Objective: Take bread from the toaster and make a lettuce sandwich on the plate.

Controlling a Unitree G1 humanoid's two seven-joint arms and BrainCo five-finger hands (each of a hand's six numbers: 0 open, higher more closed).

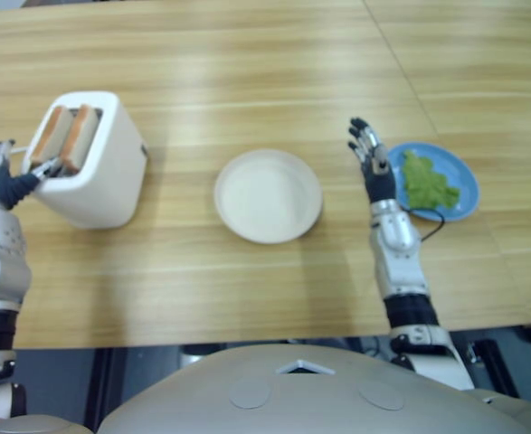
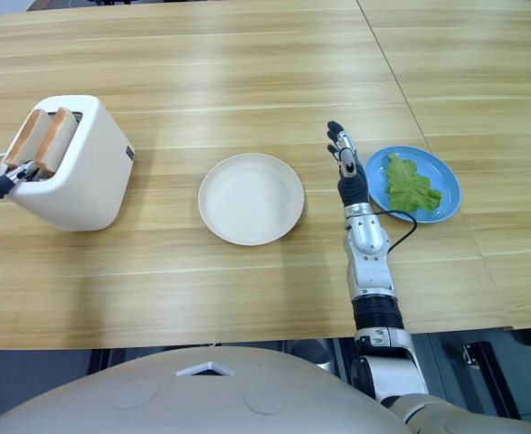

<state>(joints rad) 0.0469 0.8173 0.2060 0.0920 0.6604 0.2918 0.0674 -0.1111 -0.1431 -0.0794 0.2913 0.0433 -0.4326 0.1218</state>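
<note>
A white toaster (image 1: 98, 176) stands at the left of the wooden table with two bread slices (image 1: 68, 136) sticking up from its slots. My left hand (image 1: 3, 176) is at the toaster's left side, its fingertips touching the top edge near the slices, holding nothing. A round cream plate (image 1: 268, 195) lies bare at the table's middle. A blue plate (image 1: 464, 185) at the right carries a green lettuce leaf (image 1: 425, 181). My right hand (image 1: 371, 158) is raised between the two plates, fingers straight and open, just left of the blue plate.
A seam between table boards (image 1: 401, 68) runs from the far edge toward the blue plate. The table's near edge (image 1: 247, 339) lies close in front of me. Bare wood stretches behind the plates.
</note>
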